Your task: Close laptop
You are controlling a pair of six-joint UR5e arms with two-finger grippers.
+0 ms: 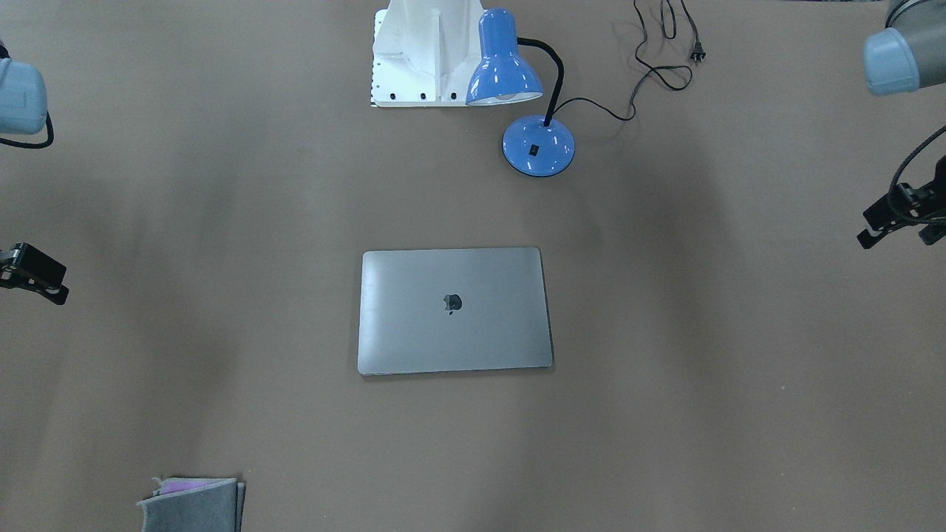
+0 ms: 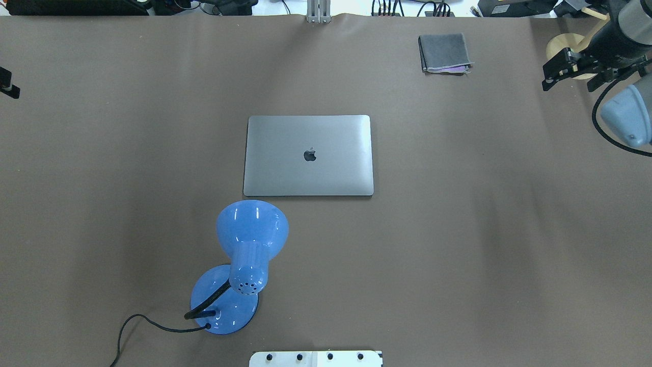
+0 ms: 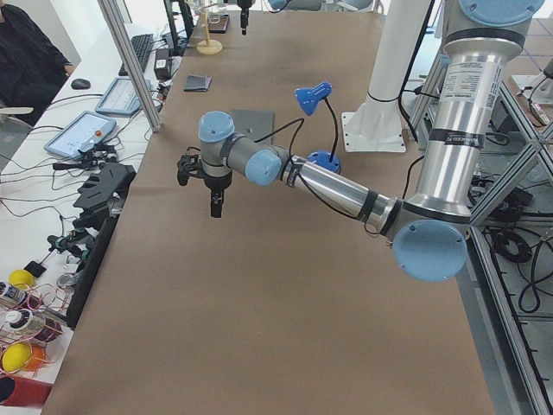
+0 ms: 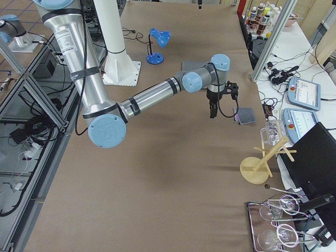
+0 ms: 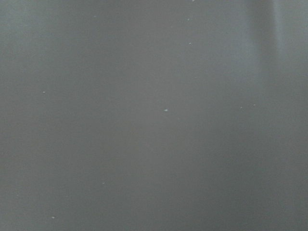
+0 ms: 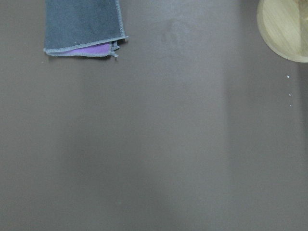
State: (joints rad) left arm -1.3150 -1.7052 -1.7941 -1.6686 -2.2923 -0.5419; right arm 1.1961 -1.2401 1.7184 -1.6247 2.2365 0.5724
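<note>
Laptop lies lid-down; both left tool and right tool are spread.

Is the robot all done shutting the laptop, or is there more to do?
It looks finished. Done: the laptop lies flat on the table with its lid down. In hand: nothing, since the left hand and the right hand hang far out at the table's sides, away from it. Left: nothing that I can see.

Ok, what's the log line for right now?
laptop: lid shut, flat | left gripper: away, empty | right gripper: away, empty | task: done
</note>
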